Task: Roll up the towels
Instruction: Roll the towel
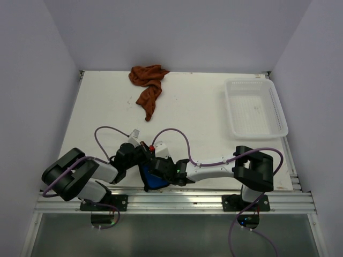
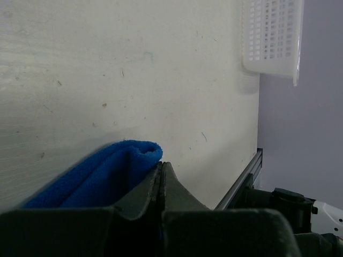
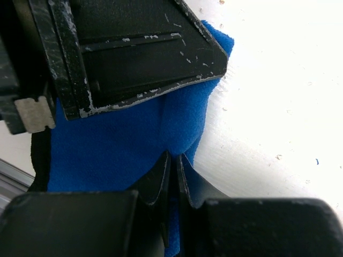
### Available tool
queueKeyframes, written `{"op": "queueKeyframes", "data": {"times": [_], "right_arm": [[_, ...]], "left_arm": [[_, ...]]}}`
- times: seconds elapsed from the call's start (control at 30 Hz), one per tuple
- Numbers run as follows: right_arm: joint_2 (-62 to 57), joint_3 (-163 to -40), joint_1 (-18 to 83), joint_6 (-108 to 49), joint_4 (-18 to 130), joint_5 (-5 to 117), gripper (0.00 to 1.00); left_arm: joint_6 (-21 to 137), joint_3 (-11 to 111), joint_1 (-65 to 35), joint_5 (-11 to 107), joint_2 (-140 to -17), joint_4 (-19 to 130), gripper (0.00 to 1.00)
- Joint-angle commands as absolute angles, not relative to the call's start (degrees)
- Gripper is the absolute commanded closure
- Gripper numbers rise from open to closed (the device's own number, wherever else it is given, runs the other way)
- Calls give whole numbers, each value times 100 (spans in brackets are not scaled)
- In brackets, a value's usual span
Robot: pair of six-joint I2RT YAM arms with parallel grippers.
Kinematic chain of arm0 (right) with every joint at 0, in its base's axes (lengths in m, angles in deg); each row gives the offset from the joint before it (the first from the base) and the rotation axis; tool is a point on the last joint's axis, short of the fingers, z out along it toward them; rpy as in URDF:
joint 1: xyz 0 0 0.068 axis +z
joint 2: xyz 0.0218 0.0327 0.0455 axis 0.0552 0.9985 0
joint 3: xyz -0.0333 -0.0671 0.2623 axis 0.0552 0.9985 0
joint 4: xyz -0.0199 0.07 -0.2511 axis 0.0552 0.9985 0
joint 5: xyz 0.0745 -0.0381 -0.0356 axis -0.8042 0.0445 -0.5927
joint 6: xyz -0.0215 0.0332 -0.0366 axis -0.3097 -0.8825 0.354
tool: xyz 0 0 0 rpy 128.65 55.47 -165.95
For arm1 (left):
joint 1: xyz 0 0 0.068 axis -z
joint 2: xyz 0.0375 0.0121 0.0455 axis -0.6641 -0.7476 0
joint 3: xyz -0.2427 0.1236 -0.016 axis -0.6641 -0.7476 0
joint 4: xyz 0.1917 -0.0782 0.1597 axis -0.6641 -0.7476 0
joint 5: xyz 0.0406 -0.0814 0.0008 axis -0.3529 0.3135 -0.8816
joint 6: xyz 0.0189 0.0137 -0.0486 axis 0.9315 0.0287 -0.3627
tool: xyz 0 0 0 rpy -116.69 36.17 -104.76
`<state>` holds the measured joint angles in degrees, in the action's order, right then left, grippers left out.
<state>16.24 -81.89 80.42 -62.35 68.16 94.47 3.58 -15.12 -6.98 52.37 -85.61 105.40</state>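
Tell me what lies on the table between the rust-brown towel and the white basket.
Nothing: in the top view, the table between the rust-brown towel and the white basket is bare.

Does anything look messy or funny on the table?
Yes. The rust-brown towel lies crumpled and twisted at the far edge of the table, not flat or rolled. The blue towel is bunched up at the near edge, pinched by the left gripper and right gripper. The white basket looks fine.
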Motion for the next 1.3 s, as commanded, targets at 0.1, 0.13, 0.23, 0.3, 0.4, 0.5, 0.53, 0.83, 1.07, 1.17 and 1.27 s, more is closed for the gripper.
{"op": "queueKeyframes", "data": {"times": [0.1,0.13,0.23,0.3,0.4,0.5,0.53,0.83,1.07,1.17,1.27], "right_arm": [[1636,-8288,8068,-6356,6762,9495,92],[1618,-8279,8060,-6365,6754,9487,91],[1513,-8174,8068,-6374,6666,9460,87],[1451,-8104,8068,-6382,6640,9460,84],[1416,-8086,8077,-6409,6666,9416,77],[1337,-8042,8086,-6409,6622,9364,70],[1311,-8024,8086,-6409,6596,9329,68],[494,-7717,8086,-6602,6613,9188,65],[177,-7348,8103,-6734,6499,8871,76],[203,-7304,8156,-6786,6534,8889,77],[264,-7277,8182,-6830,6517,8880,82]], "left_arm": [[1020,-1650,-672,4885,-8400,10344,100],[1082,-1676,-663,4789,-8347,10256,100],[1284,-1702,-672,4657,-8215,10044,100],[1434,-1685,-672,4552,-8188,9930,100],[1548,-1667,-672,4498,-8232,9877,100],[1618,-1667,-672,4428,-8372,9921,100],[1627,-1676,-672,4428,-8407,9964,100],[1654,-1808,-672,4401,-8627,10167,100],[1645,-1940,-672,4375,-8618,10211,100],[1645,-1984,-672,4384,-8610,10228,100],[1636,-2001,-663,4375,-8566,10228,100]]}}
